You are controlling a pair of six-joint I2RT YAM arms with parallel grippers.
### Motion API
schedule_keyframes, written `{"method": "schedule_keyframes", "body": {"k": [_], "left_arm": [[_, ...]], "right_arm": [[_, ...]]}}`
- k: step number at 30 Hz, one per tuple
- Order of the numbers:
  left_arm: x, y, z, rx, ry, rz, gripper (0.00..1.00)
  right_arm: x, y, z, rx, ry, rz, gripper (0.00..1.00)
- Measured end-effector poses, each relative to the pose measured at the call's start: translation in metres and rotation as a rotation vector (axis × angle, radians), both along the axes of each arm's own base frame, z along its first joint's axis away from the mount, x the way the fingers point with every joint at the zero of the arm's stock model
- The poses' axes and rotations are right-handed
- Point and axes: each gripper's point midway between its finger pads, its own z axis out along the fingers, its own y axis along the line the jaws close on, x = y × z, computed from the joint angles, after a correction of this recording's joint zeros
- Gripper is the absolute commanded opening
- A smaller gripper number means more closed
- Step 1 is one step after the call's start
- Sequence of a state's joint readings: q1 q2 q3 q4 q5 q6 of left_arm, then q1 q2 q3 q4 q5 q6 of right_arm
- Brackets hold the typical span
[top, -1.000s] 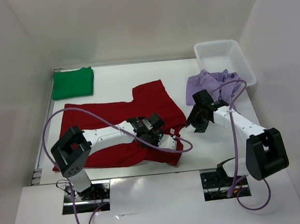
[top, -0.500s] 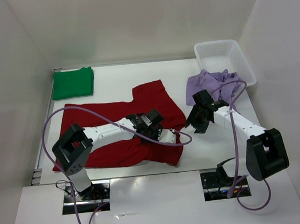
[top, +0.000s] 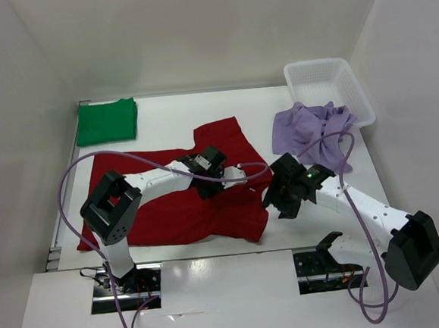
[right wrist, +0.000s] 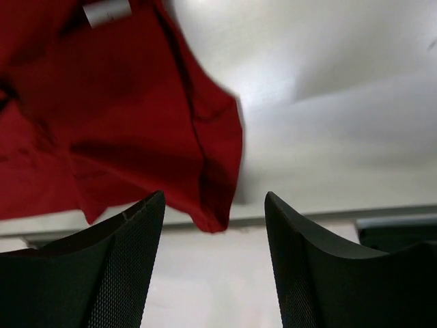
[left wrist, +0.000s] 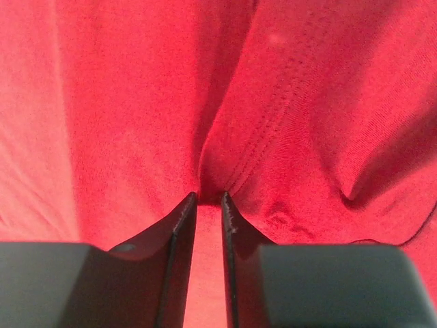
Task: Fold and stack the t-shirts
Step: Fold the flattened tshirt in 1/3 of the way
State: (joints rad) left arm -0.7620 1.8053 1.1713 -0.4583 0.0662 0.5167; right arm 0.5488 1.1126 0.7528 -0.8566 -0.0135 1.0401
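The dark red t-shirt [top: 163, 218] lies spread across the middle of the table. My left gripper [top: 239, 177] rests on its right part. In the left wrist view its jaws [left wrist: 208, 196] stand almost together, over the red cloth [left wrist: 123, 102] beside a stitched hem. My right gripper [top: 274, 199] hovers open at the shirt's right edge. A corner of the red t-shirt [right wrist: 136, 102] lies between its fingertips [right wrist: 214, 198], and the white neck label [right wrist: 106, 12] shows beyond. The green t-shirt [top: 107, 121] lies folded at the back left. The lavender t-shirt [top: 308, 127] is crumpled at the back right.
A white lattice basket [top: 314, 65] stands at the back right corner, touching the lavender heap. White walls close the table on three sides. Purple cables loop from both arms over the near part of the table [top: 309, 233].
My left gripper slid up and to the left over the red shirt and its jaws narrowed. The right arm swung down and left to the shirt's right edge and opened wider.
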Motion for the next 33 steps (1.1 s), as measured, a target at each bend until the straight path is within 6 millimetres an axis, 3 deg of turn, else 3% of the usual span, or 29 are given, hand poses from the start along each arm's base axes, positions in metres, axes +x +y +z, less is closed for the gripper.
{"method": "schedule_keyframes", "body": {"k": [5, 10, 14, 17, 21, 23, 25, 28, 30, 31, 32, 33], "left_arm": [[0.001, 0.001, 0.0, -0.007, 0.007, 0.058, 0.44], [0.004, 0.007, -0.001, -0.005, 0.017, 0.111, 0.56], [0.012, 0.024, 0.007, -0.02, 0.055, 0.182, 0.63], [0.019, 0.042, 0.034, -0.055, 0.053, 0.245, 0.66], [0.027, 0.067, 0.088, -0.111, -0.043, 0.304, 0.67], [0.026, 0.087, 0.112, -0.131, -0.11, 0.346, 0.68], [0.025, 0.123, 0.123, -0.12, -0.163, 0.415, 0.68], [0.018, 0.202, 0.109, -0.021, -0.189, 0.607, 0.7], [0.004, 0.252, 0.089, 0.078, -0.166, 0.728, 0.7], [-0.003, 0.271, 0.081, 0.123, -0.154, 0.774, 0.7], [-0.011, 0.287, 0.072, 0.167, -0.139, 0.805, 0.71], [-0.021, 0.3, 0.063, 0.208, -0.123, 0.834, 0.71]], "right_arm": [[-0.038, 0.02, 0.002, 0.045, 0.069, 0.057, 0.63], [-0.064, 0.038, 0.027, 0.184, 0.064, 0.091, 0.63], [-0.081, 0.036, 0.012, 0.209, 0.124, 0.07, 0.63], [-0.08, 0.036, -0.002, 0.169, 0.169, 0.049, 0.64], [-0.071, 0.046, -0.024, 0.106, 0.221, 0.064, 0.64], [-0.066, 0.049, -0.033, 0.088, 0.23, 0.071, 0.64], [-0.063, 0.053, -0.038, 0.088, 0.227, 0.078, 0.64], [-0.059, 0.057, -0.043, 0.106, 0.21, 0.086, 0.61], [-0.059, 0.057, -0.048, 0.103, 0.211, 0.091, 0.47], [-0.059, 0.057, -0.051, 0.097, 0.215, 0.098, 0.33], [-0.058, 0.058, -0.055, 0.089, 0.219, 0.105, 0.33], [-0.058, 0.058, -0.06, 0.078, 0.23, 0.108, 0.17]]}}
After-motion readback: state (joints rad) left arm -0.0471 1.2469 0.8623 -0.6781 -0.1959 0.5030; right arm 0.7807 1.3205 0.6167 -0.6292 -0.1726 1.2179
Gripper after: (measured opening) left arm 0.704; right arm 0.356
